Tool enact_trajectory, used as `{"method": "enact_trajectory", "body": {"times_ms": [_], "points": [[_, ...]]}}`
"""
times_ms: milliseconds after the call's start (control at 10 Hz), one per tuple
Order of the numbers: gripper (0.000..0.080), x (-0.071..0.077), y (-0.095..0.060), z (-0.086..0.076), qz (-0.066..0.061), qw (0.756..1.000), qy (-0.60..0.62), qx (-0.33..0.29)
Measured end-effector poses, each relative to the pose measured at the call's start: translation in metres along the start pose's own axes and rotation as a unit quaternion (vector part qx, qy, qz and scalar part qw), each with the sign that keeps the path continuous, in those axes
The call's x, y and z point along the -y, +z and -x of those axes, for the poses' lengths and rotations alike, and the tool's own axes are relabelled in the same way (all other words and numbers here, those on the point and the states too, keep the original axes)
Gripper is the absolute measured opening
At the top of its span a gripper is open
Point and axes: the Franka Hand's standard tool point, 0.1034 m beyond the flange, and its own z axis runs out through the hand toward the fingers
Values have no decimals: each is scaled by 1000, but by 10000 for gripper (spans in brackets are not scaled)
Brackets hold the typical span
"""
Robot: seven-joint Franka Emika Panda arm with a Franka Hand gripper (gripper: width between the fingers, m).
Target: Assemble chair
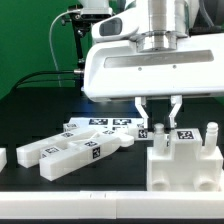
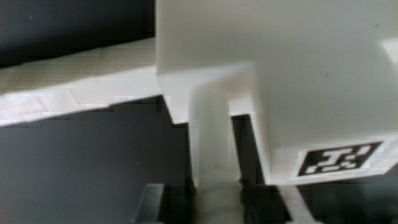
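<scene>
Since these chair pieces [image 1: 70, 152] look rigid, light and smooth-sided, we would pinch narrow sections squarely. Our gripper [image 1: 160, 121] looks clenched on the slim post [image 2: 214, 150] of the slotted block [image 1: 185, 162], lower right of the exterior frame.

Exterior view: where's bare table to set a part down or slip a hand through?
Bare table behind the loose bars, on the exterior view's left; a narrow gap between those bars and the pegged block. Crowded around the marker board and beneath the gripper.
</scene>
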Motion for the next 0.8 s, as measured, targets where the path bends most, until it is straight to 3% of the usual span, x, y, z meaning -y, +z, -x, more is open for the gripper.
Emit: {"method": "enact_trajectory", "body": {"times_ms": [200, 800], "points": [[116, 8, 3, 6, -3, 1000, 1, -13], [116, 8, 5, 8, -5, 999, -17, -51]]}}
